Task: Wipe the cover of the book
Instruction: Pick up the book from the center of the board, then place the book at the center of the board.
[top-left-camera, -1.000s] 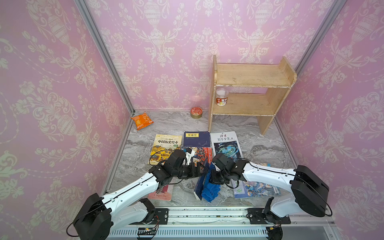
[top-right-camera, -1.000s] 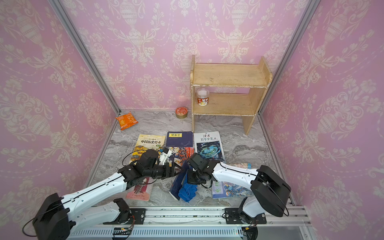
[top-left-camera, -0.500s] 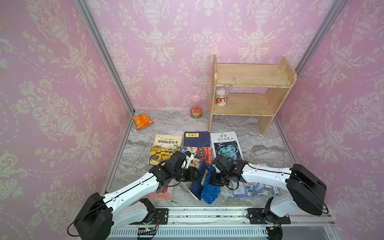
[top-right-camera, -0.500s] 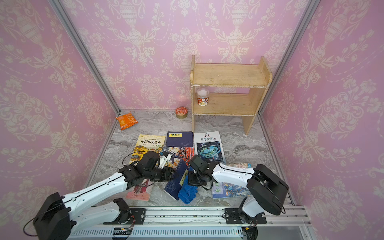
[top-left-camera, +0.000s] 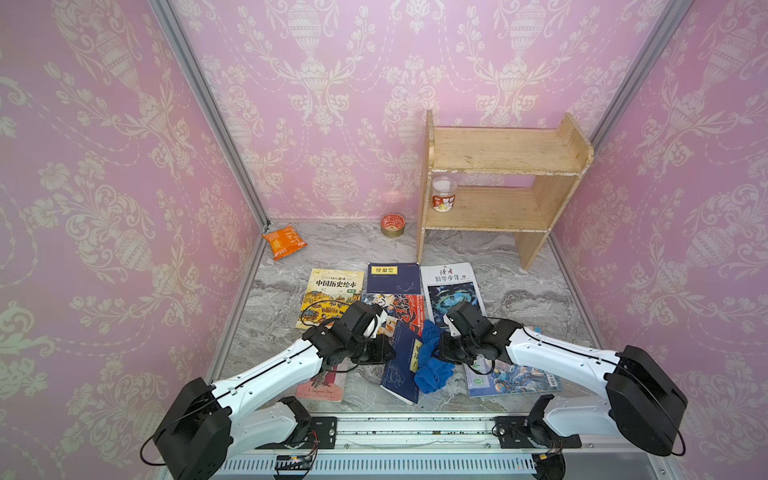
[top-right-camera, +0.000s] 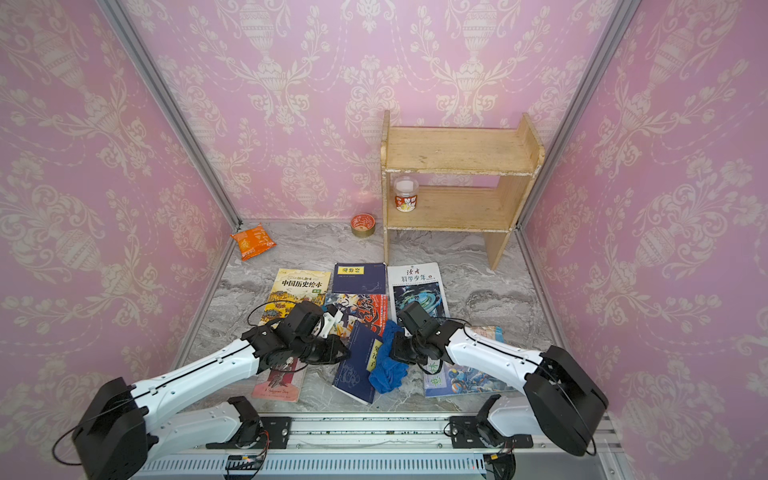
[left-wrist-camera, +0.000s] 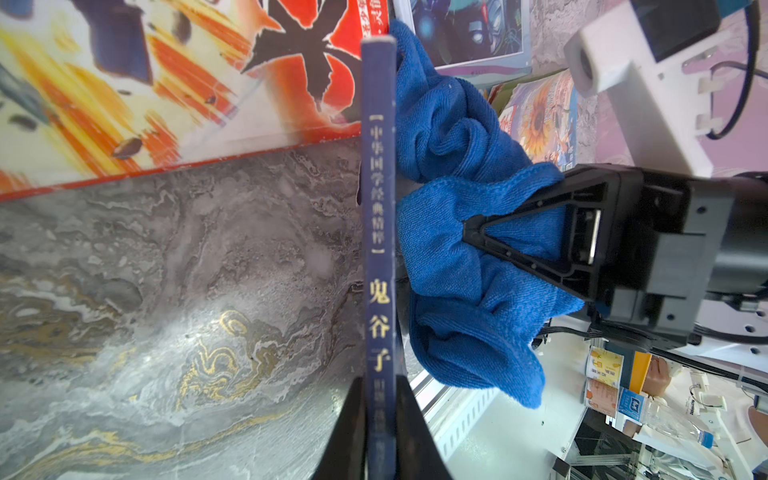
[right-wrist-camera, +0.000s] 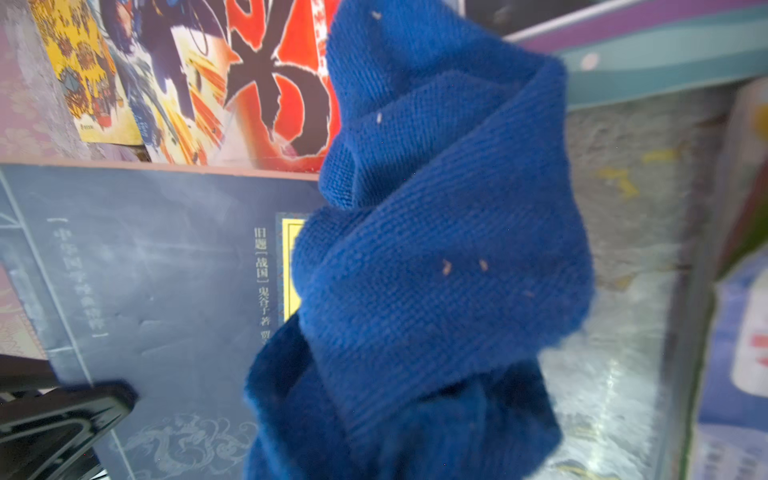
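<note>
A: Where's the book?
B: On edge, spine reading 鬼谷子; the left gripper has its jaws clamped on it.
A: The right gripper?
B: Jaws pinched on the blue cloth, bunched against the cover ahead of them.

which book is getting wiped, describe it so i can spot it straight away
From the wooden shelf at the back, come forward past the flat books toward the front. There the left claw pinches a dark blue book by its spine, a blue cloth against its cover. It alone is tipped up on edge.
</note>
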